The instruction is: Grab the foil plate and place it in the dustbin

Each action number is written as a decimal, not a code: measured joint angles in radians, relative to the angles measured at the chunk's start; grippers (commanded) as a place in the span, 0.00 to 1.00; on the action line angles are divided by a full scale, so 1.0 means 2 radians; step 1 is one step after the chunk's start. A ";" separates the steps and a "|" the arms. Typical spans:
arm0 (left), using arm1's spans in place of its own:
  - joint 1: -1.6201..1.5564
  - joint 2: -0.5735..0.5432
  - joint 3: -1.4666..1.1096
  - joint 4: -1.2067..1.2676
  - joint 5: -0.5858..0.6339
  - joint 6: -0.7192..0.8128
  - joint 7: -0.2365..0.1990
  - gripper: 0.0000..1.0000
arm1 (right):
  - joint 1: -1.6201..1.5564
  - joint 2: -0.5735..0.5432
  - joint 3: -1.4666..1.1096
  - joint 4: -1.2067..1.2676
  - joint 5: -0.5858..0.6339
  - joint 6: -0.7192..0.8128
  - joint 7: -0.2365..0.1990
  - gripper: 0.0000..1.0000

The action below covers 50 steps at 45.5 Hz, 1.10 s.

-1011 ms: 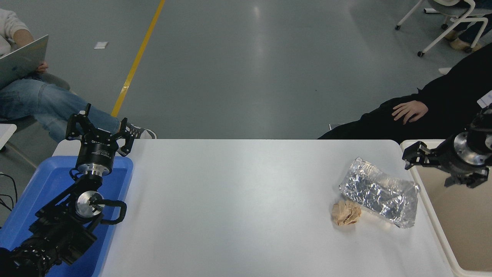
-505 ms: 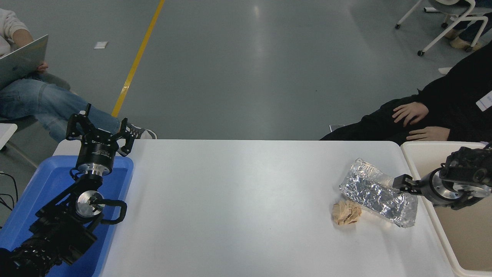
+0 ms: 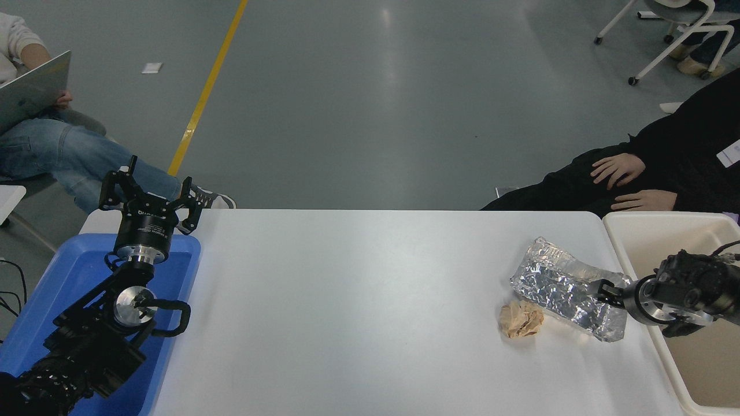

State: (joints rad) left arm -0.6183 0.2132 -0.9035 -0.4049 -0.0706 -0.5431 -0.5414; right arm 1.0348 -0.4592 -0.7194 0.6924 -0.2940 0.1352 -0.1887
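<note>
Since the earlier views your right claw (image 3: 604, 290) has dropped from above the dustbin (image 3: 642, 228) and pushed leftward across the bin's rim, so that its tips now sit at the right end of the foil plate (image 3: 563, 292); the plate itself has not shifted. Whether the tips are spread or already pinching the foil rim cannot be told, since only one dark tip shows against the foil. Your left claw (image 3: 151, 193) stands parked with its fingers spread wide above the blue tray (image 3: 75, 271) at the bench's left edge. The foil plate lies flat on the bench (image 3: 358, 300) near its right edge, just beside the dustbin wall, with the crumpled paper ball (image 3: 521, 319) touching or almost touching its near-left side. Note the plate's long axis: it runs diagonally, one end pointing toward the far-left, the other toward the near-right corner of the bench, and the claw meets the near-right end. To do this step well, you would probably take the bent rim at that end squarely, one tip above and one below, and close gently, because thin foil is likely to crush or tear; then lift clear before swinging right, leaving the paper ball where it is.
</note>
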 measured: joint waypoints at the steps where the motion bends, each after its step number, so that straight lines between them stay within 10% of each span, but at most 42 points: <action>1: 0.000 0.000 0.000 0.000 0.000 0.000 0.000 0.99 | -0.002 0.001 0.003 -0.001 0.000 -0.001 0.000 0.80; 19: 0.000 0.000 0.000 0.000 0.000 0.000 0.000 0.99 | -0.020 0.005 0.033 -0.012 0.003 -0.005 -0.001 0.00; 50: 0.000 0.000 0.000 0.000 0.000 0.000 0.000 0.99 | -0.008 -0.014 0.039 0.022 0.058 0.002 -0.001 0.00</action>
State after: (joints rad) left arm -0.6182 0.2132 -0.9035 -0.4046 -0.0705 -0.5430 -0.5415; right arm 1.0180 -0.4871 -0.6409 0.7354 -0.1785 0.1384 -0.1897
